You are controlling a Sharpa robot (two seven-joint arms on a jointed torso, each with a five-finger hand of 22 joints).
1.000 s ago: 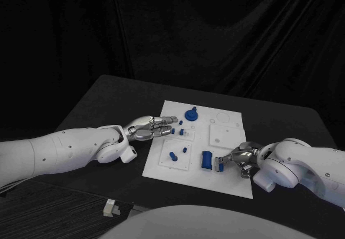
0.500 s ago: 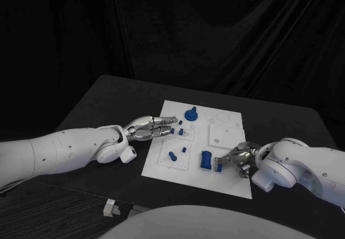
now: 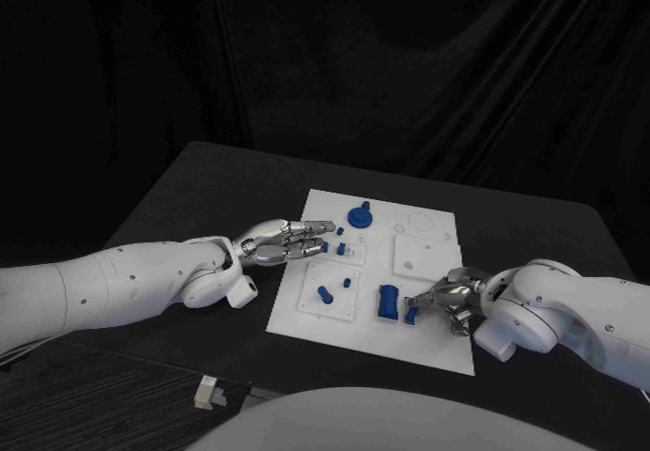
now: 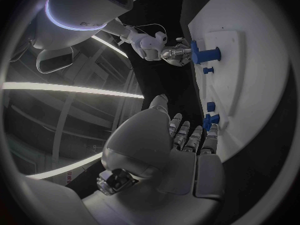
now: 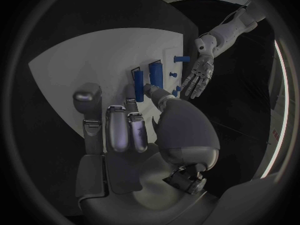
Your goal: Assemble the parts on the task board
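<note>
Before you lies one white board (image 3: 428,331) at the middle of the black table (image 3: 190,193), its near edge close to the robot. You can count about eight blue parts on it: one round knob (image 3: 361,216) at the far end; three small pegs (image 3: 342,249) beside the left fingertips; two more pegs (image 3: 327,294) in the recessed panel nearer you; and two upright blocks (image 3: 389,303) side by side toward the near right. The left hand (image 3: 281,241) reaches in over the board's left edge, fingers extended and slightly spread, tips just beside the small pegs; it holds nothing you can see. The right hand (image 3: 450,299) sits at the board's right side with its fingers against the right-hand block (image 3: 413,314); in the right wrist view the thumb (image 5: 152,90) meets the blocks (image 5: 145,76), but you cannot tell whether it grips one or merely touches. One small pale object (image 3: 208,391) rests on the floor mat at near left, well apart from the board.
</note>
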